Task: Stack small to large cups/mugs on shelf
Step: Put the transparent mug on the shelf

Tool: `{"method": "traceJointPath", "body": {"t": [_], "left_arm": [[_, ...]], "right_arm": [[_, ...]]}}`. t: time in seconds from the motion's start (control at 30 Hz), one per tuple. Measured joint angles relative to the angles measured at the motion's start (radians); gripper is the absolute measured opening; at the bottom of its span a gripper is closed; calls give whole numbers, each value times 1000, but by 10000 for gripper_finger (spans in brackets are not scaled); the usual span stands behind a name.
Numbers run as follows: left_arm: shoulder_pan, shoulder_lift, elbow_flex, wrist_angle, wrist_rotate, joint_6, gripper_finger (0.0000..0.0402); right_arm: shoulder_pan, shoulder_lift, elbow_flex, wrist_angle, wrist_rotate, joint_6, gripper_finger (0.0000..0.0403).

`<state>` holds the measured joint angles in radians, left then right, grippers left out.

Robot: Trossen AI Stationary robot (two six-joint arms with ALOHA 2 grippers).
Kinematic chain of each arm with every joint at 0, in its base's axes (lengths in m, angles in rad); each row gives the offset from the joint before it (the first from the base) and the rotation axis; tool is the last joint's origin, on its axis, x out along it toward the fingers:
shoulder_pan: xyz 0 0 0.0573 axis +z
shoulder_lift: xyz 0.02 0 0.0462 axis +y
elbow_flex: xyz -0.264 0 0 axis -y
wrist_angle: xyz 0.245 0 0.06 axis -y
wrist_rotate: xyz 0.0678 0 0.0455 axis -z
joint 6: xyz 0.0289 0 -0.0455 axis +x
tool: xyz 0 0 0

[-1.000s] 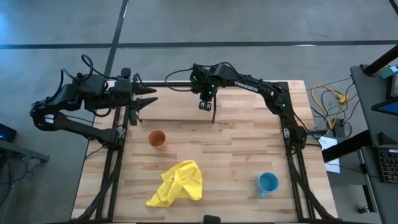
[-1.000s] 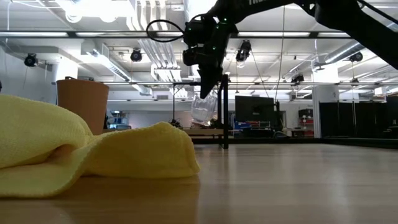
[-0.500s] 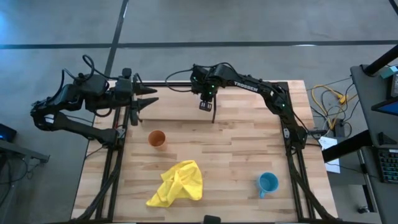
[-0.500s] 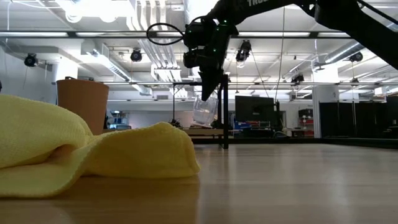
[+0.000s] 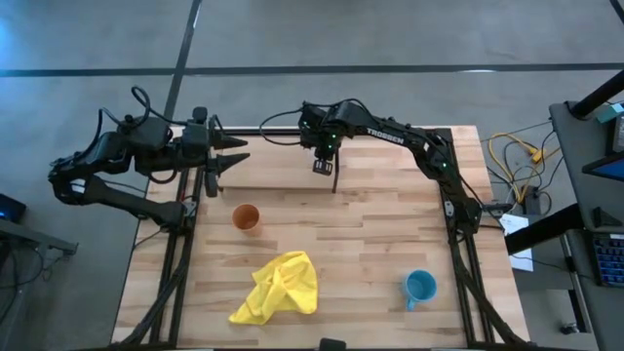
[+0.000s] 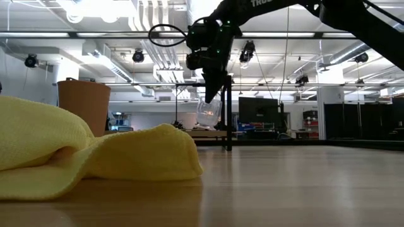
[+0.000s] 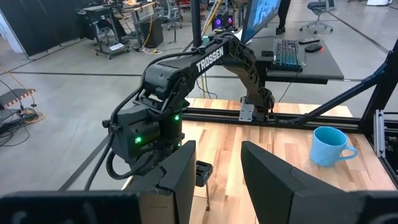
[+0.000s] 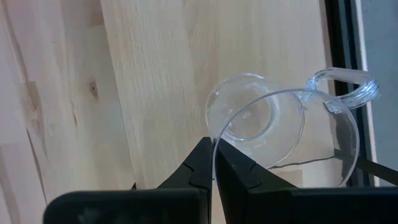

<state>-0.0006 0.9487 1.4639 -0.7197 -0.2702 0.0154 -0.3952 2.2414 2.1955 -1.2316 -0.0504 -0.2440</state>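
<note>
Dark metal is what you are seeing at the far left: the left tool [image 5: 234, 149] is waiting over the desk's back-left corner, its two fingers [image 7: 184, 180] standing apart with nothing between them. Just in front of it the orange tumbler [image 5: 246, 217] is standing upright on the desk [image 5: 361, 244], and I judge it light and stiff, easy to take by the wall. The yellow cloth [image 5: 278, 288] is lying nearer the front edge.

Moving toward the middle, your right tool [image 5: 325, 161] is pinching the glass cup [image 8: 273, 134] by its rim, one finger inside and one outside, fingertips nearly closed on the thin wall. In the low view the glass cup is hanging tilted under the tool, clear of the shelf [image 5: 283, 174] board below it, close beside the black divider [image 5: 334, 181]. Its handle [image 8: 345, 87] is pointing away from the fingers. You should treat it as light, hard, slick and breakable; that narrow rim pinch is probably letting it swing, so ease it down.

At the right, the blue mug [image 5: 420, 287] is sitting well apart, near the front.
</note>
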Motion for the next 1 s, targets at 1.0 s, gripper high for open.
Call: {"method": "traceJointPath", "body": {"t": [1.0], "left_arm": [[0,-1,0,0,0,0,116]], "right_arm": [[12,-2,-34,31,-1,0,22]]}}
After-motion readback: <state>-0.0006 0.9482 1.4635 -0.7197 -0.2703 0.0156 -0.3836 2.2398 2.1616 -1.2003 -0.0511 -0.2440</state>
